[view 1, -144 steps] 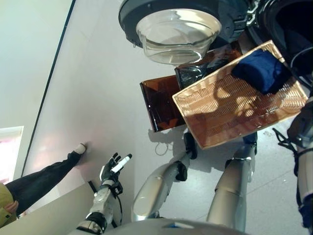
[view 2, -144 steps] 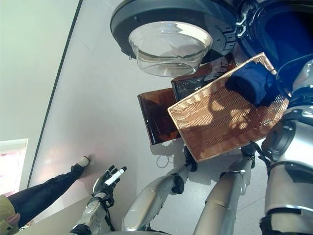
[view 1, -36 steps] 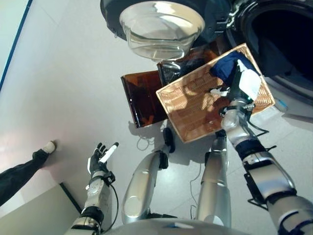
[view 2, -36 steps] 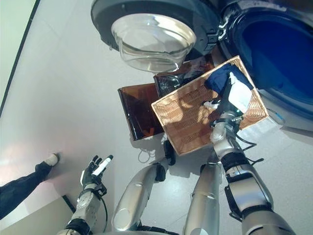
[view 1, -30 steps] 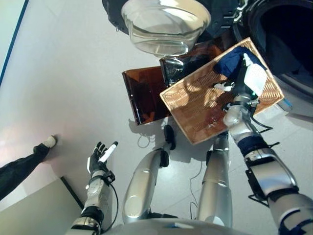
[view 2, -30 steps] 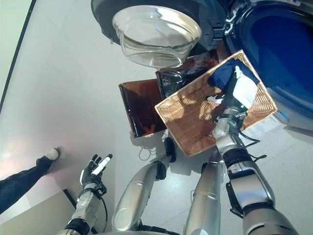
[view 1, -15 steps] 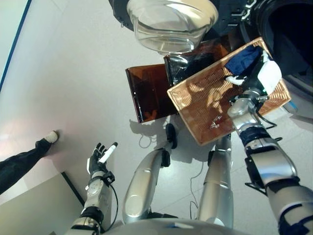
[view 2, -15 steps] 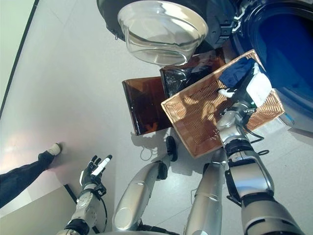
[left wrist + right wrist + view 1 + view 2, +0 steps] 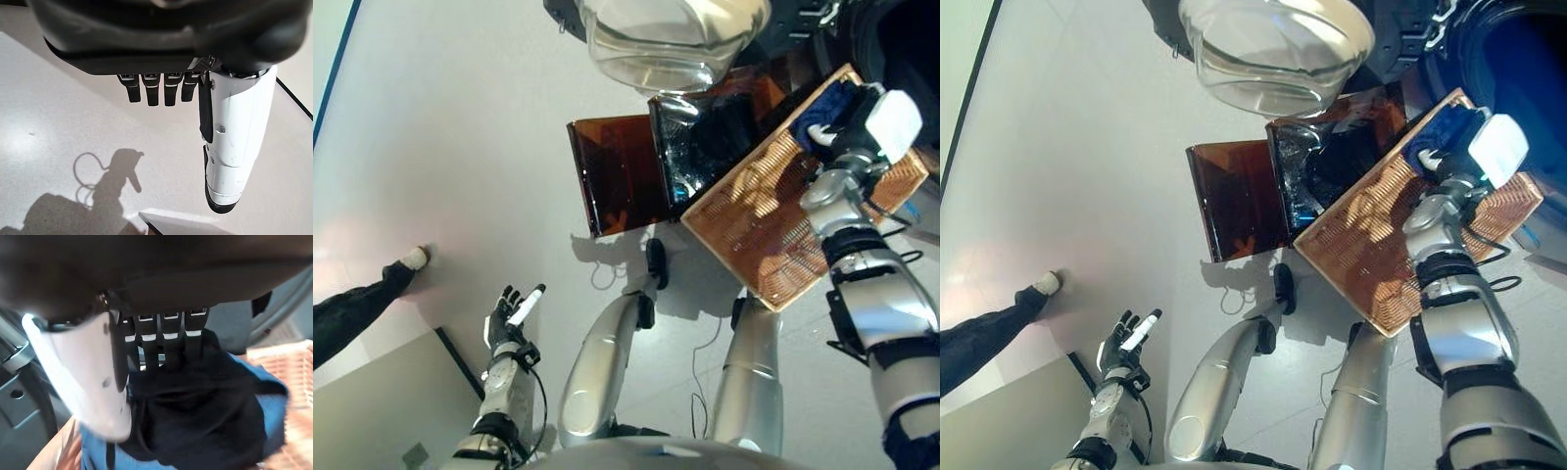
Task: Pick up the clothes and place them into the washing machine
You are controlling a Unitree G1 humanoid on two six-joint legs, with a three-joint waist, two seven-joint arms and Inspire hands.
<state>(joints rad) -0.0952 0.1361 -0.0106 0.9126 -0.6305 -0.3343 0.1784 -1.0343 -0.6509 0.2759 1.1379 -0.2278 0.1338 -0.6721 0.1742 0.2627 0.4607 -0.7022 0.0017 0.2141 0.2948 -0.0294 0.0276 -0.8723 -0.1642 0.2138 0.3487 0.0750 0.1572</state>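
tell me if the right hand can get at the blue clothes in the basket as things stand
Probably yes: the right hand is already on the blue clothes at the far corner of the wicker basket, nothing between.

The clothes (image 9: 205, 416) were a dark navy-blue bundle, crumpled into a soft heap, with a brighter blue fold showing beneath. The bundle lay in the far corner of a woven wicker basket (image 9: 754, 230), at about two o'clock in the head view. Just beyond that corner stood the washing machine (image 9: 1518, 59), its round drum opening dark blue.
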